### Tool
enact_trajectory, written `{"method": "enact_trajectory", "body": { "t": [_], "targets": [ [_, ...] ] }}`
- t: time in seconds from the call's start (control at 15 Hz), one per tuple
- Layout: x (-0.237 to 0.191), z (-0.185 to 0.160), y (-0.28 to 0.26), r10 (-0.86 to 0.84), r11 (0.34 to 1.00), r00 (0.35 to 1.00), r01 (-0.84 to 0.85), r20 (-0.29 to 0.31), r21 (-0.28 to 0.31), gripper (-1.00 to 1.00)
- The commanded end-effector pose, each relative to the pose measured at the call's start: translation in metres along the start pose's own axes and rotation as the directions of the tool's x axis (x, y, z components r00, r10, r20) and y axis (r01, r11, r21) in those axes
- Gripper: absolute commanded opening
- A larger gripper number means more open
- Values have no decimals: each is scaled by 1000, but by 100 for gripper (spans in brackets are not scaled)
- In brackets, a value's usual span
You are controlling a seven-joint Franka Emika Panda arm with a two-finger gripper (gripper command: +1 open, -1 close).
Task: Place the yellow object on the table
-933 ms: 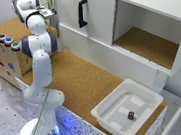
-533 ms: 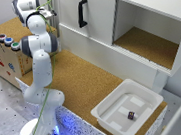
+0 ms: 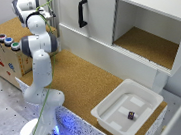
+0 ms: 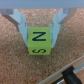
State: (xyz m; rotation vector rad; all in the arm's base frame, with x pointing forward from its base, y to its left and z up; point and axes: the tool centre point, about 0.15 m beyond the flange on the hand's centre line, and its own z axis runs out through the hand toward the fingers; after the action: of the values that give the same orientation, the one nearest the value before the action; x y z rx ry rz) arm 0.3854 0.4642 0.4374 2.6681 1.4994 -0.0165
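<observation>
- Hand fingers are seen pinching a small yellow-green cube marked with a black "N" from both sides in the wrist view.
- Cube is held at the brown cork-like box top; contact cannot be told.
- White plastic tray at the counter's far end holds a small dark object.

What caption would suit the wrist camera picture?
Gripper holding a yellow lettered cube at the cork box top, contact unclear.

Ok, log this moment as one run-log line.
gripper: shut on yellow lettered cube | cube: at brown cork box top, contact unclear | release: not yet
</observation>
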Motion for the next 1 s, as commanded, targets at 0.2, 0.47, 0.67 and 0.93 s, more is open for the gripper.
{"method": "enact_trajectory", "body": {
  "t": [0.2,0.47,0.67,0.93],
  "targets": [
    [-75,-30,43,296,955,942,-292,-155,47,-100],
    [-132,-18,58,393,920,906,-387,-160,67,-100],
    [-174,-12,82,489,872,853,-482,-182,83,-100],
    [-219,-5,123,610,789,772,-612,-178,50,-100]
  ]
}}
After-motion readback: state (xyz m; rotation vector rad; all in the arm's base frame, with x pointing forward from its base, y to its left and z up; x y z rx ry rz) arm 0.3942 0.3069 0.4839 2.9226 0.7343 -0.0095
